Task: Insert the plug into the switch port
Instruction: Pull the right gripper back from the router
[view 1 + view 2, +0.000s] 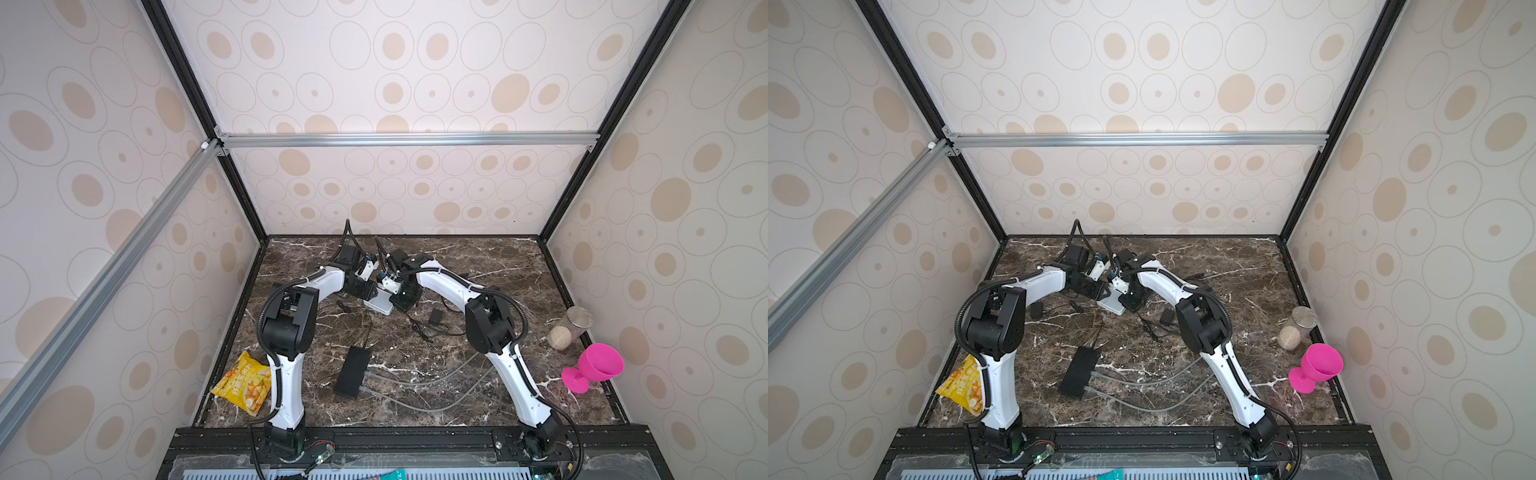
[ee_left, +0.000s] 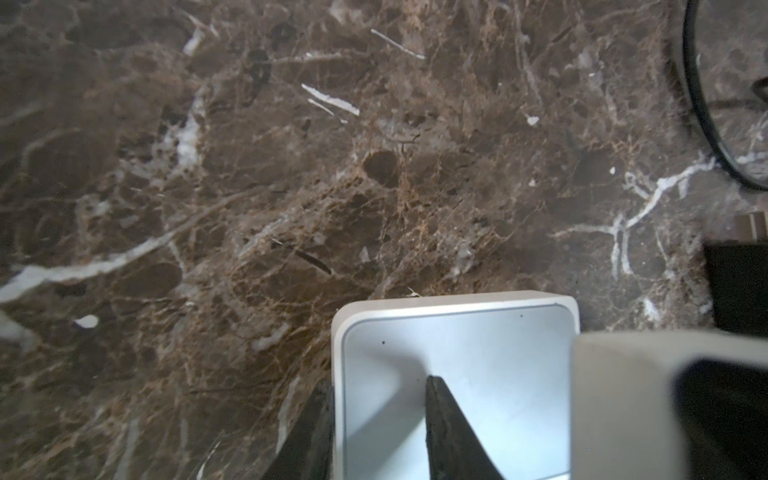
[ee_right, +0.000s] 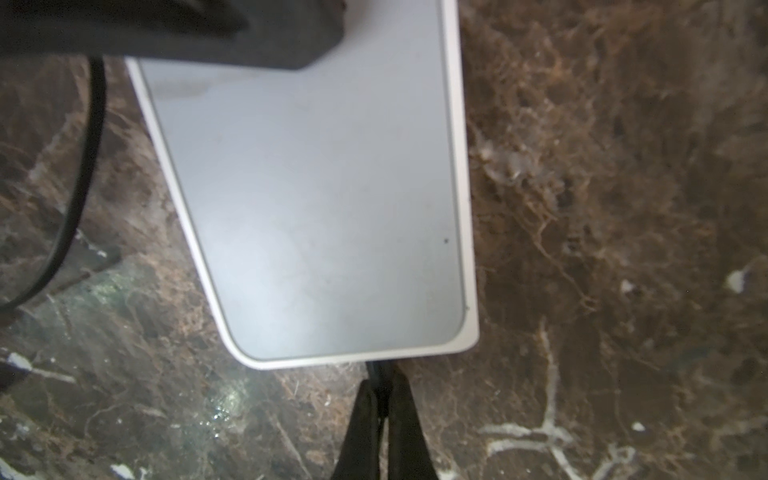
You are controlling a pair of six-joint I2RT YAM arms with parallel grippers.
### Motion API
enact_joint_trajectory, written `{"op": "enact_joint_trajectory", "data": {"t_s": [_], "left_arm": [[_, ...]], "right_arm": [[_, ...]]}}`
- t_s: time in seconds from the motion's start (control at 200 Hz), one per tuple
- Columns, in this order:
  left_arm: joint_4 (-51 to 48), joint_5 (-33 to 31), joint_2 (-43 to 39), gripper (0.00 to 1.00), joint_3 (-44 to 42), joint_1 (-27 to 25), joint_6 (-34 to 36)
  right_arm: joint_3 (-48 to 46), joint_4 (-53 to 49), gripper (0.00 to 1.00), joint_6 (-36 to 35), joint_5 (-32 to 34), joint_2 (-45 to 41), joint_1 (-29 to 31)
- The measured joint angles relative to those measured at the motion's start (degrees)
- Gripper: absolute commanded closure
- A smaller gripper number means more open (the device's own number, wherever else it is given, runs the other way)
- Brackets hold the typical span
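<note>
The left gripper [image 2: 376,428] clamps the white switch [image 2: 453,374] steady (bracing it); the right gripper [image 3: 382,399] pinches the plug [image 3: 380,374] at its near edge.

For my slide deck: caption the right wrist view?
Right gripper, shut on a thin black plug, at the white switch's short edge on the marble table.

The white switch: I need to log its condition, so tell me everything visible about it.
The white switch is a flat rounded-corner box, smooth matte plastic by its look, held tilted with one end off the marble table. The left pincer straddles one edge, one finger on its top. The right pincer, shut on a thin black cable, meets its short end. Its ports are hidden.
</note>
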Motion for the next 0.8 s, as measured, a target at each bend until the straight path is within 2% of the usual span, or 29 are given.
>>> {"op": "enact_joint_trajectory", "data": {"t_s": [0.135,0.23,0.295,0.4,0.58,0.72,0.8], "left_arm": [[0.17,-0.37,0.00,0.63,0.00,-0.20,0.26],[0.28,-0.63,0.00,0.60,0.00,-0.50,0.24],[0.24,0.13,0.00,0.58,0.00,-0.85,0.17],[-1.07,2.16,0.00,0.56,-0.07,-2.14,-0.20],[-1.97,2.84,-0.22,0.47,-0.55,-1.99,-1.49],[-2.21,1.20,-1.77,0.46,-2.08,-0.96,-2.80],[-2.21,-0.66,-2.93,0.46,-2.78,-0.46,-3.45]], "right_arm": [[-0.04,-0.17,0.98,0.00,0.07,0.00,0.00],[-3.74,2.54,0.88,0.15,0.28,-1.68,0.00],[-9.53,6.80,0.79,0.74,0.46,-4.74,0.00],[-20.96,14.99,0.69,1.81,1.20,-11.04,-0.09],[-36.39,21.92,0.62,2.25,2.36,-21.94,-0.52],[-45.77,24.37,0.58,3.15,3.96,-31.39,-0.61],[-50.51,25.07,0.39,5.18,5.42,-37.42,-0.66]]}}
